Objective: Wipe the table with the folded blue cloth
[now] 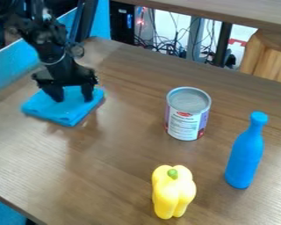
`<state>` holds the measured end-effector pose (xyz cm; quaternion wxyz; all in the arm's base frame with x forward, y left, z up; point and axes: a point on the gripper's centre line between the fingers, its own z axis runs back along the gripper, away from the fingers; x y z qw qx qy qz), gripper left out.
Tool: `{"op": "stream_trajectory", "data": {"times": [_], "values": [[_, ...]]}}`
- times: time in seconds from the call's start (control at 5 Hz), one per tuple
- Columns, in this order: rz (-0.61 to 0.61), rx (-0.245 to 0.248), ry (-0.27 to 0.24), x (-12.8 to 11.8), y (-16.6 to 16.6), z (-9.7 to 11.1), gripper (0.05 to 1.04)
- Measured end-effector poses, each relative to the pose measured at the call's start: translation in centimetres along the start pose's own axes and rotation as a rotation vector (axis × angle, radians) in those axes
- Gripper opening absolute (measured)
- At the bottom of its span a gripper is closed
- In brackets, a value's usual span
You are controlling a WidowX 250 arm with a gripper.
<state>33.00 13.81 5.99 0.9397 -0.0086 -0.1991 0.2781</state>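
Fingers spread, a gripper (73,99) hangs at a blue cloth (63,116) on a table (102,167) with a can (185,121), bottle (245,156) and yellow pepper (173,193).

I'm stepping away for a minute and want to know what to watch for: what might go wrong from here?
The hand has its fingers apart at the blue cloth; closing there might pinch only part of it. The blue bottle is tall and slim, so a sideways bump could tip it. The yellow pepper stands upright and might topple if brushed.
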Motion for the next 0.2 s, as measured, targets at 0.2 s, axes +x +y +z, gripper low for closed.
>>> {"op": "stream_trajectory", "data": {"times": [0.2], "values": [[0.031,0.077,0.014,3.57,0.42,3.1,1.001]]}}
